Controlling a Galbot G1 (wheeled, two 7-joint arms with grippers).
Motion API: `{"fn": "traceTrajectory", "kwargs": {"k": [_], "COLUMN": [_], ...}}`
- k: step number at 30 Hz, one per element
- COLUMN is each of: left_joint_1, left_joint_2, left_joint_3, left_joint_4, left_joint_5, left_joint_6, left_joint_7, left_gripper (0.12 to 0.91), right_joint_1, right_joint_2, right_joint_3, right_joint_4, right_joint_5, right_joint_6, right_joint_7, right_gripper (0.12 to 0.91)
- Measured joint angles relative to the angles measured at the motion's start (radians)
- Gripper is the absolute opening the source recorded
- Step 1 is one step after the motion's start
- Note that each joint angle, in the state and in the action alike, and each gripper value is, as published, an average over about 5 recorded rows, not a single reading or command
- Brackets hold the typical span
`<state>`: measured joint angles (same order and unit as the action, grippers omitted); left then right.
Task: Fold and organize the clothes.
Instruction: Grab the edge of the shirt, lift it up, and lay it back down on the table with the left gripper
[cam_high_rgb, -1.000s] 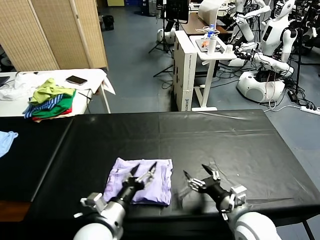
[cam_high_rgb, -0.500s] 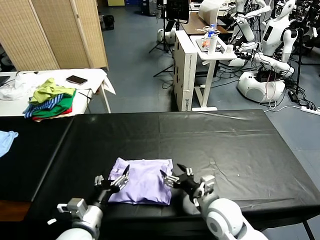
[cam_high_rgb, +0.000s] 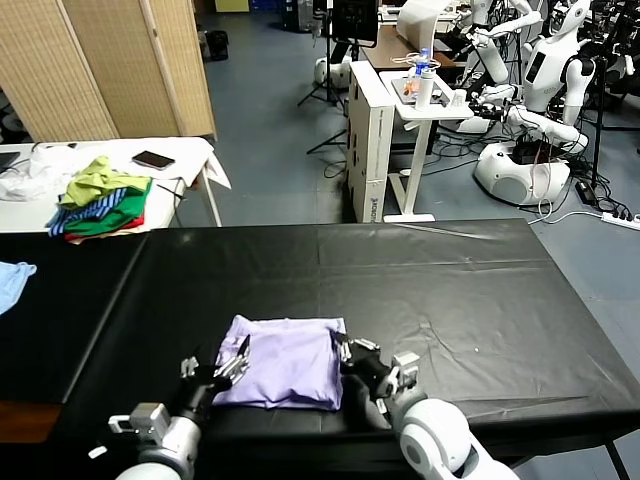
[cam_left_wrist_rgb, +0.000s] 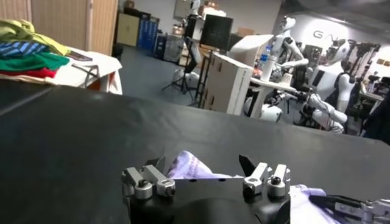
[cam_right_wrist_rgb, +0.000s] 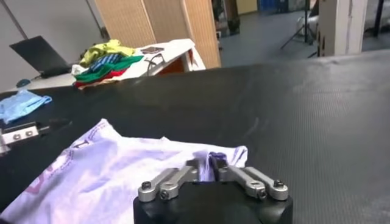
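Right gripper (cam_right_wrist_rgb: 211, 165) pinches a soft lavender cotton T-shirt (cam_high_rgb: 285, 362) corner between closed fingers; left gripper (cam_left_wrist_rgb: 204, 172), fingers apart, straddles the opposite edge.

Blue-grey floor (cam_high_rgb: 270, 170), wicker screen (cam_high_rgb: 110, 65) (folding), white side table (cam_high_rgb: 185, 150).
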<state>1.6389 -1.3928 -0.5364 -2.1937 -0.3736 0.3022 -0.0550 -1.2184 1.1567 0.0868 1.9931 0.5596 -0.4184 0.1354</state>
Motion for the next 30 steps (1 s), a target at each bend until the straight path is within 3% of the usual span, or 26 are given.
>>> {"fn": "traceTrajectory", "kwargs": {"k": [5,8,16,19,22,30], "left_joint_1": [-0.012,-0.027,-0.093,-0.117,-0.142,-0.188], "left_joint_2": [0.005,0.014,0.047,0.051,0.053,0.043], "left_joint_3": [-0.006,-0.013,-0.025,-0.015,-0.001,0.025], "left_joint_4": [0.017,0.031,0.099,0.128,0.156,0.235], "left_joint_5": [0.011,0.006,-0.041,-0.033,-0.001,0.116], "left_joint_6": [-0.006,-0.002,0.012,0.014,0.021,0.045], "left_joint_7": [-0.002,0.0,0.0,0.003,-0.003,-0.051], "left_gripper": [0.907,0.907,0.907,0.907,0.907,0.907], "right_joint_1": [-0.016,-0.024,-0.07,-0.093,-0.114,-0.163], "right_joint_2": [0.0,-0.002,-0.027,-0.032,-0.033,-0.035], "right_joint_3": [0.013,0.025,0.09,0.119,0.142,0.183], "right_joint_4": [0.001,0.014,0.074,0.099,0.122,0.187], "right_joint_5": [0.003,0.003,0.006,0.007,0.006,0.001], "right_joint_6": [-0.03,-0.036,-0.031,-0.029,-0.028,-0.022], "right_joint_7": [-0.006,-0.018,-0.035,-0.034,-0.032,-0.029], "right_gripper": [0.141,0.217,0.714,0.855,0.9,0.907]}}
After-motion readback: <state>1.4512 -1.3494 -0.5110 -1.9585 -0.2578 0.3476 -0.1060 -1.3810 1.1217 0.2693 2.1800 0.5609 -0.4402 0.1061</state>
